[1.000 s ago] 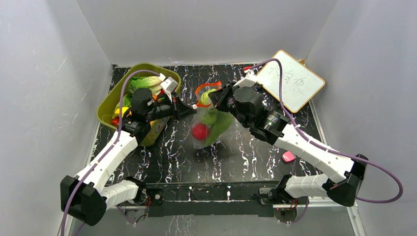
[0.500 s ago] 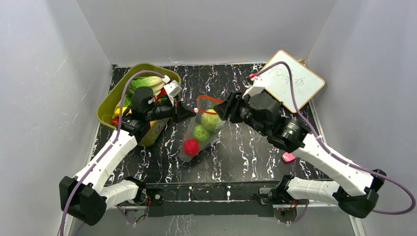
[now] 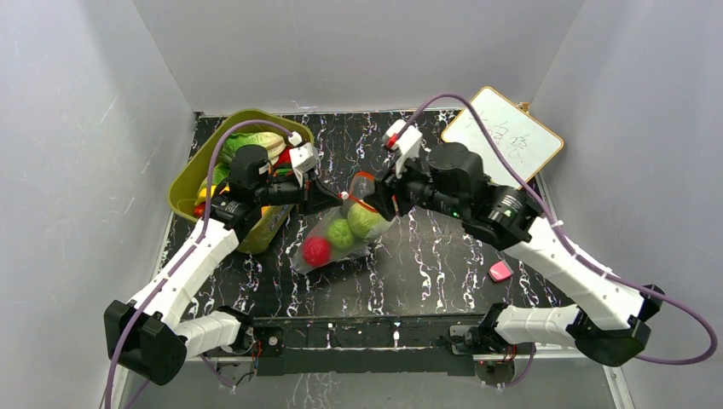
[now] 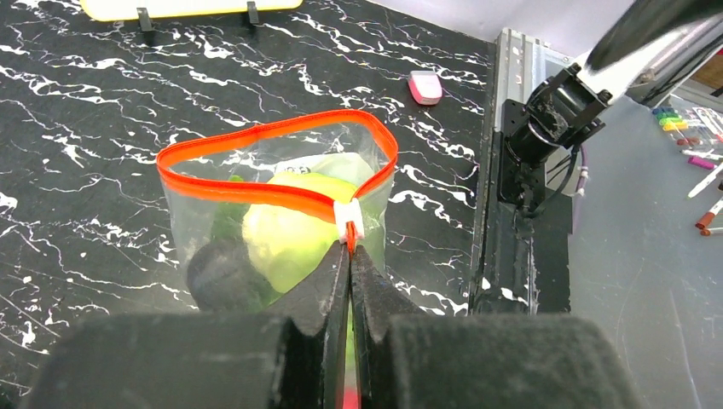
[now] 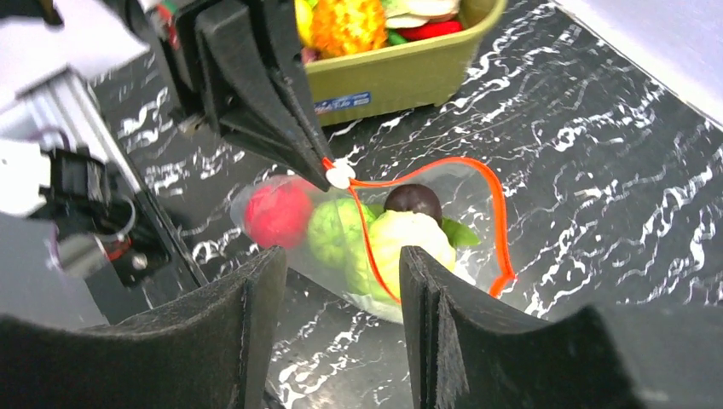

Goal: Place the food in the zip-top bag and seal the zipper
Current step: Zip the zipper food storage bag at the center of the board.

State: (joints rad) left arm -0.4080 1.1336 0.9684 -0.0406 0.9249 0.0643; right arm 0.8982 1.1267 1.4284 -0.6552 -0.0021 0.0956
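Plastic zip-top bag [image 3: 337,243] on worktop [image 3: 426,264] right of tub [image 3: 183,192], food [image 3: 316,251] inside, zipper [image 4: 273,192] agape. Left tool [image 4: 349,251] clenched on zipper; right tool [image 5: 341,256] released above. Risk: dragging bag, not sealing, if pulled unbraced.

blue label [image 5: 348,104] on the tub [image 5: 426,72] and scrawl [image 3: 514,141] on the whiteboard [image 3: 494,119] seem unreadable.
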